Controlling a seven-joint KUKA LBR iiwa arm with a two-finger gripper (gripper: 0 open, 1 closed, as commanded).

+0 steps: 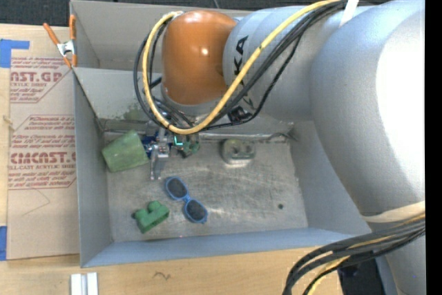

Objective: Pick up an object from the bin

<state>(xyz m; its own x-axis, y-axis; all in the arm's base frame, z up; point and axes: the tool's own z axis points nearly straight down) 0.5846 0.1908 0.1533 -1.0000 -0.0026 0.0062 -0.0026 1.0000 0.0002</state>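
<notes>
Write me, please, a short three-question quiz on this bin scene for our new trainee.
1. True or false: the blue plastic sunglasses lie just right of the small dark green plastic toy piece in the grey metal bin.
2. Which lies nearest the pincer? A. pale green rounded foam-like block; B. the sunglasses; C. the toy piece.
3. From which side of the view does the arm reach in?
Key: 1 true; 2 A; 3 the right.

In the bin (266,198), sunglasses (185,199) lie right of the toy (150,216), before the block (124,152).
</notes>
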